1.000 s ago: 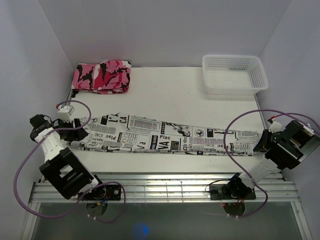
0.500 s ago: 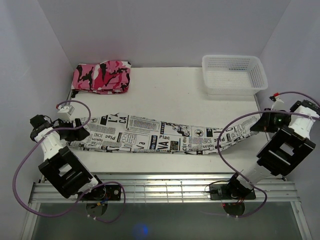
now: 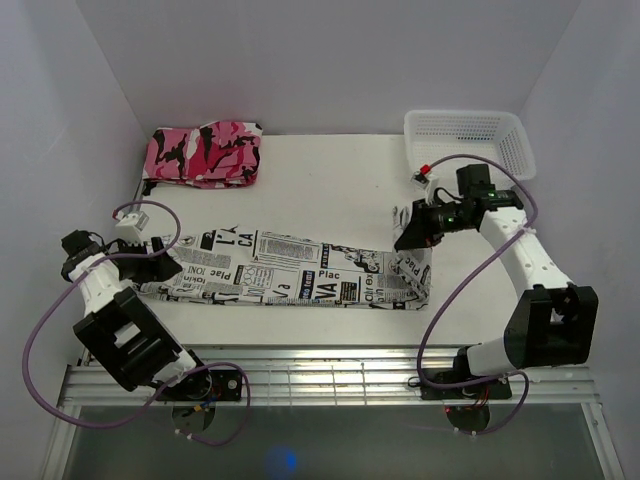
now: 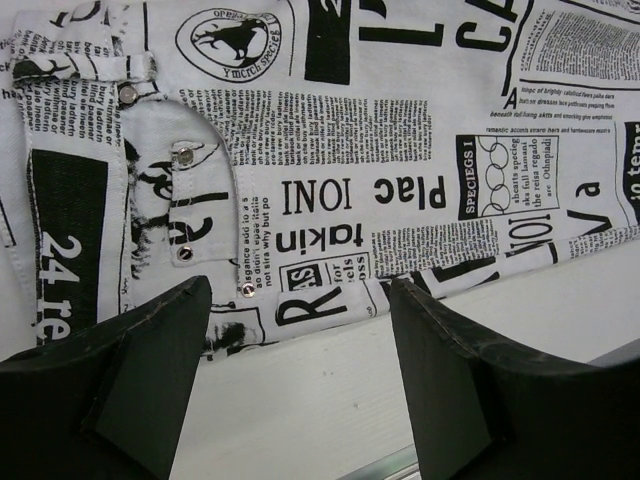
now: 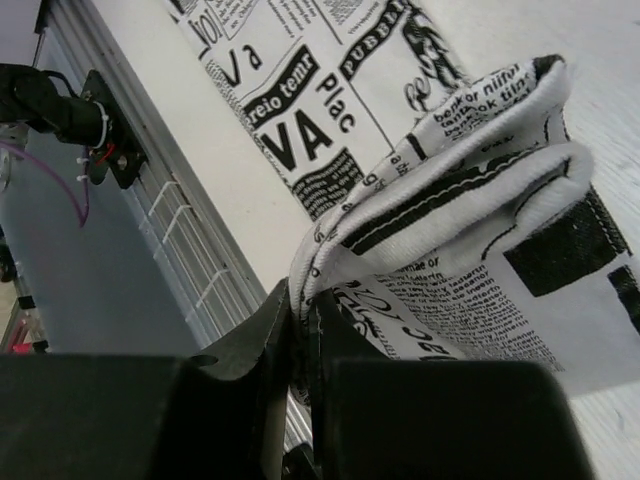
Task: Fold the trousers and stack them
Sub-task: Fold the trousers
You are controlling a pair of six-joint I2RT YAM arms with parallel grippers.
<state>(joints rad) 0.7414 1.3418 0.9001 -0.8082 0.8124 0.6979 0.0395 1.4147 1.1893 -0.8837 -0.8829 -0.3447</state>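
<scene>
The right gripper point(image 3: 408, 232) is clamped tight on the hem edges of the trousers point(image 3: 290, 272), holding them lifted and doubled over the leg below it. The left gripper point(image 4: 297, 300) gapes wide and empty, apparently just above the waistband's near edge. Bare table point(image 3: 330, 190) lies beyond both. A basket point(image 3: 468, 150) stands close behind the right one.

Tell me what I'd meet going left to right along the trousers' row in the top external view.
left gripper, open at the waist end → trousers, lying flat along the table → right gripper, shut on the lifted leg end
</scene>
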